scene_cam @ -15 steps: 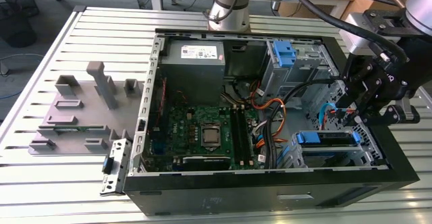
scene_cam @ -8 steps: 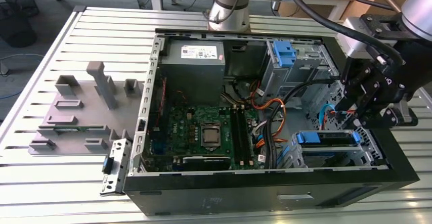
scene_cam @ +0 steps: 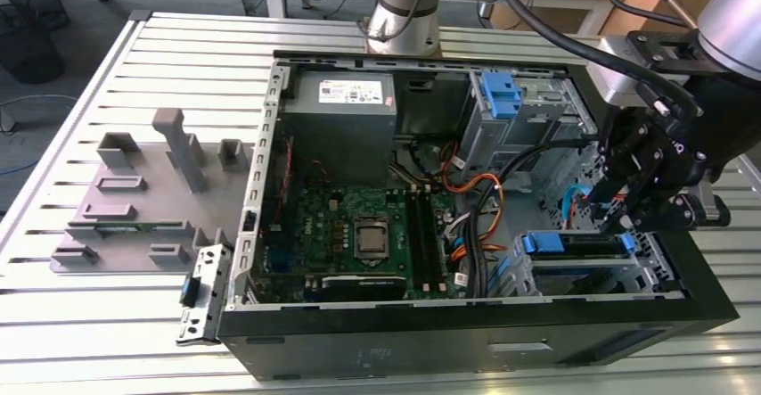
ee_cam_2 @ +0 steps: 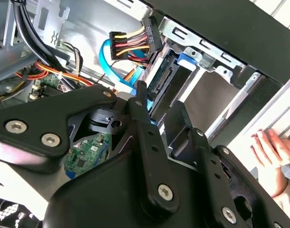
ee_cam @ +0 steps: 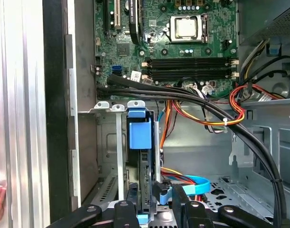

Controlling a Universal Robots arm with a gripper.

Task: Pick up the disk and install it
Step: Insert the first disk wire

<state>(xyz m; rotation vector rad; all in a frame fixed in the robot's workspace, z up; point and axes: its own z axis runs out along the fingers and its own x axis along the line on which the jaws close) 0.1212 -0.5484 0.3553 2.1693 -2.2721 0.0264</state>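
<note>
**Disk in its cage, gripper spread round its back end**

The computer case (scene_cam: 476, 328) lies open on the slotted metal table (scene_cam: 71, 333). The arm reaches down into it on the exterior view's right. The disk (scene_cam: 571, 243) stands on edge, slotted into the lower drive cage (scene_cam: 594, 276) by the case's black wall. Its blue carrier front sits at the cage's mouth, turned toward the motherboard (scene_cam: 356, 234).

The gripper (scene_cam: 636, 212) hangs over the other end of that cage. In the first wrist view its two black fingers (ee_cam: 132, 202) stand spread apart with the disk's back end between them. One finger is just beside the disk. The other is off to the side, with a black plug and a curl of blue data cable (ee_cam: 194, 184) in the gap. I can't tell whether either finger actually presses on the drive.

In the second wrist view a power plug (ee_cam_2: 149, 34) with yellow, red and black wires hangs close to the disk's end. Whether it is seated there is not clear.

Further back in the case are the grey power-supply box (scene_cam: 345, 101) and a second cage carrying a blue latch tab (scene_cam: 500, 92). A person's hand (ee_cam_2: 268, 152) rests on the table just outside the case wall.
</note>
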